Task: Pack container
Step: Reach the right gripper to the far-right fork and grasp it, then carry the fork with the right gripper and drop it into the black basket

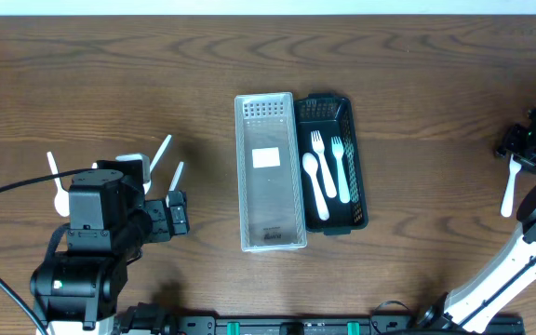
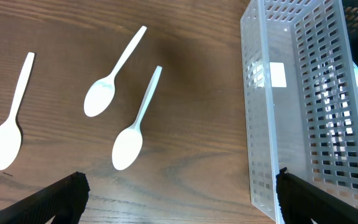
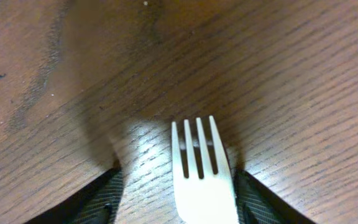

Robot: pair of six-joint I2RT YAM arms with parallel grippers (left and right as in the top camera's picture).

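Right claw (image 3: 177, 175): partly open, its two black fingers (image 3: 101, 202) on either side of the head of a white plastic fork (image 3: 201, 186). Bare wood shows between the fork and the finger at lower left of the right wrist view. Whether the other finger touches the fork cannot be told.
Fork by the right claw: flat on the brown wooden bench (image 1: 417, 84), at the far right edge of the overhead frame (image 1: 510, 186), well apart from the containers.
Left claw (image 2: 180, 177): spread wide and released, holding and touching nothing, its fingertips at the two lower corners of the left wrist view.
Loose white plastic spoons (image 2: 129, 142): lying on the bench in the left half of the left wrist view, bowls towards the bottom of the frame.
Clear perforated plastic basket (image 1: 246, 186): centre of the overhead frame, long side running top to bottom.
Black plastic mesh basket (image 1: 359, 177): touching the clear one's right side, with two white forks (image 1: 342, 163) and one white spoon (image 1: 313, 177) inside.
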